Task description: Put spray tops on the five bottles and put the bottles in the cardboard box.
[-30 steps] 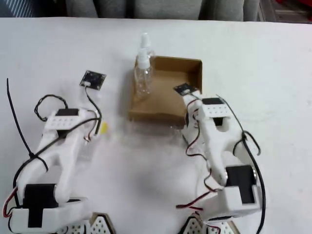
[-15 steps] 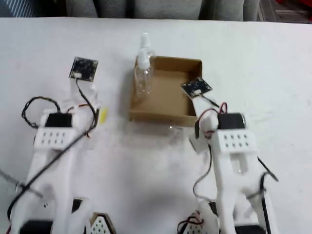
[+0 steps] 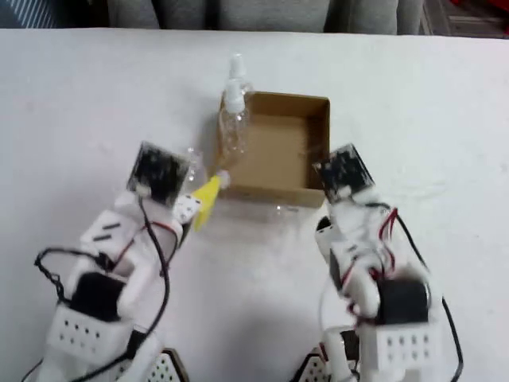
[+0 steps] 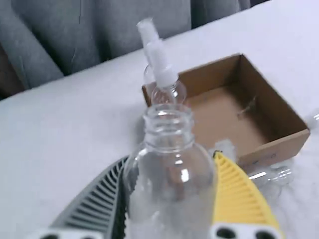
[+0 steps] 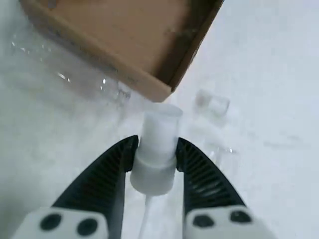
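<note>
A clear bottle [image 4: 167, 117] with an open neck stands upright in my left gripper [image 4: 170, 159], which is shut on it between a grey and a yellow finger [image 3: 207, 193], just off the cardboard box's [image 3: 278, 151] front left corner. My right gripper [image 5: 155, 144] is shut on a white spray top [image 5: 159, 119], held above the table near the box's front right corner [image 5: 159, 92]. Two capped bottles [image 3: 234, 119] stand at the box's left wall, also seen in the left wrist view [image 4: 160, 74].
A clear bottle [image 5: 107, 87] without a top lies on the table against the box's front wall [image 3: 282, 209]. A small clear cap [image 5: 212, 104] lies to the box's right. Grey fabric hangs behind the table's far edge [image 4: 75, 35].
Both arms have drawn back and turned inward. The left wrist has swung toward the box's front left corner, and the right wrist has pulled back from over the box.
</note>
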You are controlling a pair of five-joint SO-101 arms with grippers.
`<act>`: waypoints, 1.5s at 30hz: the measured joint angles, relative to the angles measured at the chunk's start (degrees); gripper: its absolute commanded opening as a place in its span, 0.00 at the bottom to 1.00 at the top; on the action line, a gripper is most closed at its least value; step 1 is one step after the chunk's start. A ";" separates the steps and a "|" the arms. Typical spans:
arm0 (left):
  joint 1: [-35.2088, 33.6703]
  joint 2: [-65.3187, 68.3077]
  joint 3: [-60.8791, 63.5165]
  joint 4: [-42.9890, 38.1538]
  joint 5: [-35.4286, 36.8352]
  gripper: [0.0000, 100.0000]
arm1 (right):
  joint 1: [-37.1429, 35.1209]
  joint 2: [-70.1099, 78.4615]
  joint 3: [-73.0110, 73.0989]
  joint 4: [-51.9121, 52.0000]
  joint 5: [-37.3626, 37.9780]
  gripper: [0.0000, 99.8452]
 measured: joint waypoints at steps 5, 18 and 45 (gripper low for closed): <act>4.92 -8.97 6.07 -5.54 0.00 0.03 | -1.67 -10.46 6.95 -12.31 -0.35 0.02; 10.20 -29.01 30.07 -12.40 7.47 0.02 | -8.70 -11.60 7.38 -41.93 -24.88 0.01; 10.20 -29.19 33.41 -12.57 7.56 0.02 | -22.68 5.89 -12.66 -47.82 -31.47 0.01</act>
